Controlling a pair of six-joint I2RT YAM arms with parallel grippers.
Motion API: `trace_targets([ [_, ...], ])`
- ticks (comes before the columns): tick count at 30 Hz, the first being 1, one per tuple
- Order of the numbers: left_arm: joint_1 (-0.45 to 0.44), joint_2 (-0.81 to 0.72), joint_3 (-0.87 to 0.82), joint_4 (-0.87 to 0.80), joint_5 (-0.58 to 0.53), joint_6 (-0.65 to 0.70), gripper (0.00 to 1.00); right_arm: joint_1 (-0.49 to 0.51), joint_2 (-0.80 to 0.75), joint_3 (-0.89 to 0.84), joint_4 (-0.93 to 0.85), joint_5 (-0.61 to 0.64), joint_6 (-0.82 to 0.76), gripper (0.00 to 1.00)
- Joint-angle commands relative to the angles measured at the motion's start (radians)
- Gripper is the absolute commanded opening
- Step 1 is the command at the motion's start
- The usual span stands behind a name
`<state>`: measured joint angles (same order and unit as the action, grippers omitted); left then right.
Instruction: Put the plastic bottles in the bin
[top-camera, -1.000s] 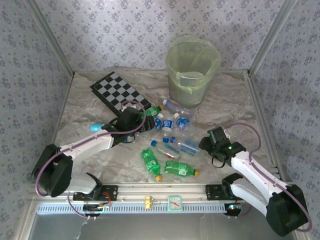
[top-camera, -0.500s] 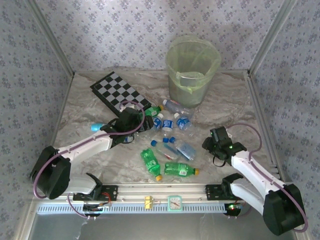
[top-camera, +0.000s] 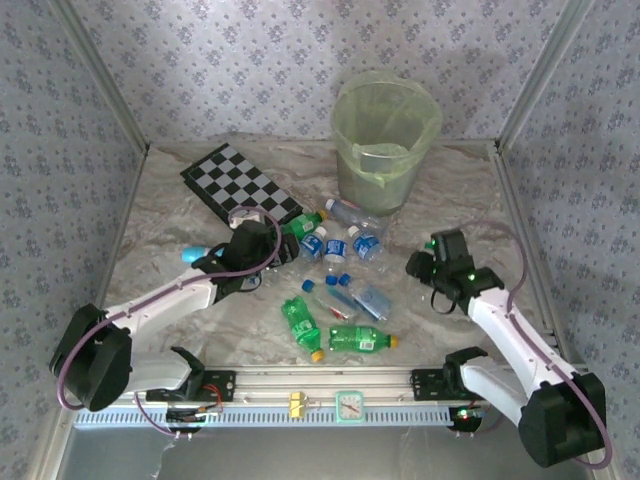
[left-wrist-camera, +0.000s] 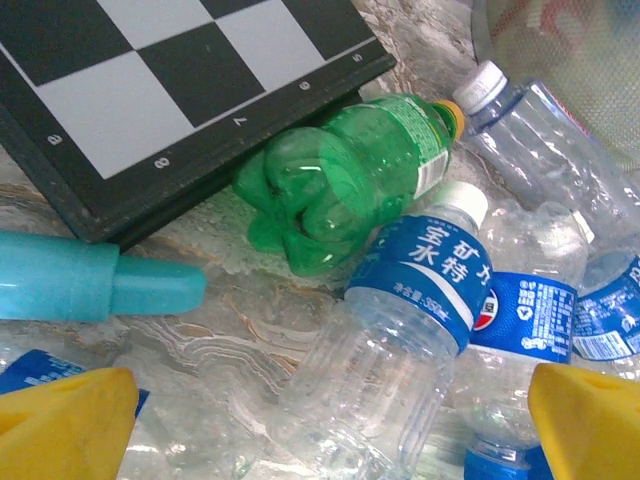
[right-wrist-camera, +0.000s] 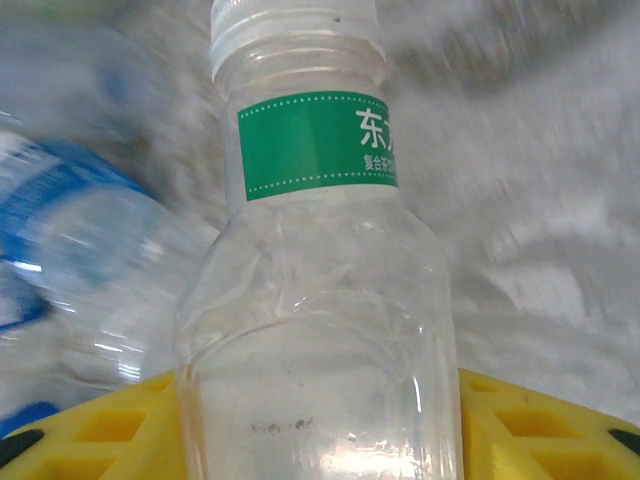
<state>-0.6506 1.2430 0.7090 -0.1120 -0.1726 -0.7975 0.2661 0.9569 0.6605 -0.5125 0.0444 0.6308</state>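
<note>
Three green bottles (top-camera: 300, 322) and at least six clear bottles (top-camera: 335, 248) lay near one bin (top-camera: 385, 170). Your left gripper (left-wrist-camera: 325, 420) gaped wide above them. Your right gripper (right-wrist-camera: 320, 440), clamped on a green-labelled bottle (right-wrist-camera: 320, 300), had shifted farther from its base.

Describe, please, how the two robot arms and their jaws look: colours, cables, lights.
The left arm and the right arm have white links and black joints and bases. A thin purple cable loops along each. A small green light glows near the right wrist. The jaws are bright yellow.
</note>
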Motion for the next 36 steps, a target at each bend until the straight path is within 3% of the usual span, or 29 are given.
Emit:
trace_targets([
  [1,0.029,-0.035,-0.018,-0.002,-0.007,-0.009,1.00,-0.019,0.035,0.172,-0.003,-0.024,-0.164,0.48],
  [12,0.084,-0.143,-0.100,-0.008,-0.019,-0.021,1.00,-0.027,0.273,0.741,0.115,-0.122,-0.334,0.48],
  [20,0.087,-0.205,-0.144,-0.029,-0.024,-0.038,1.00,-0.028,0.555,1.098,0.190,-0.178,-0.387,0.48],
  [30,0.088,-0.247,-0.169,-0.035,-0.032,-0.054,1.00,-0.023,0.926,1.478,0.047,-0.203,-0.488,0.49],
  [36,0.087,-0.261,-0.175,-0.044,-0.034,-0.057,1.00,-0.019,1.061,1.587,-0.065,-0.249,-0.510,0.49],
])
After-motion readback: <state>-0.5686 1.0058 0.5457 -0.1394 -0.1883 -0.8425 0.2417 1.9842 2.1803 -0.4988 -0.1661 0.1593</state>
